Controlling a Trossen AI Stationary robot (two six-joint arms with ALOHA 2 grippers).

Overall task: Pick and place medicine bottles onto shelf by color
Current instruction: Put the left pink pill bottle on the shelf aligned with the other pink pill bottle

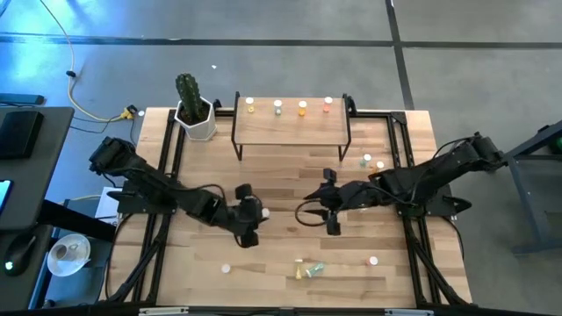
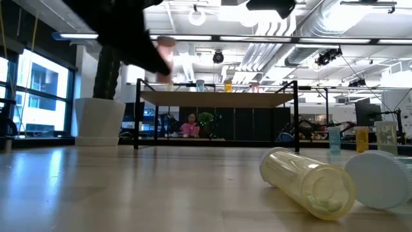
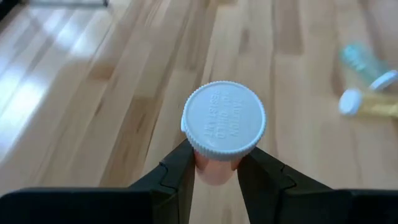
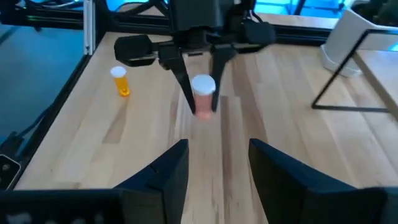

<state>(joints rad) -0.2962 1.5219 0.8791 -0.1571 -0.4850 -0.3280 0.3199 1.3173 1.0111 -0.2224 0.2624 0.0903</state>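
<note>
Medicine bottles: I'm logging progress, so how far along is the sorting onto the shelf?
Done: four bottles stand in a row on the shelf.

In hand: the left gripper is shut on a pink bottle above mid-table. The right gripper is open, empty, facing it.

Left: two bottles right of the shelf, an orange bottle standing alone, and a lying pair plus one more near the front edge.

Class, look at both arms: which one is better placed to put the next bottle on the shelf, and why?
Left. Its pincer is shut on a pink bottle; the right pincer is open and empty. The shelf lies ahead.
</note>
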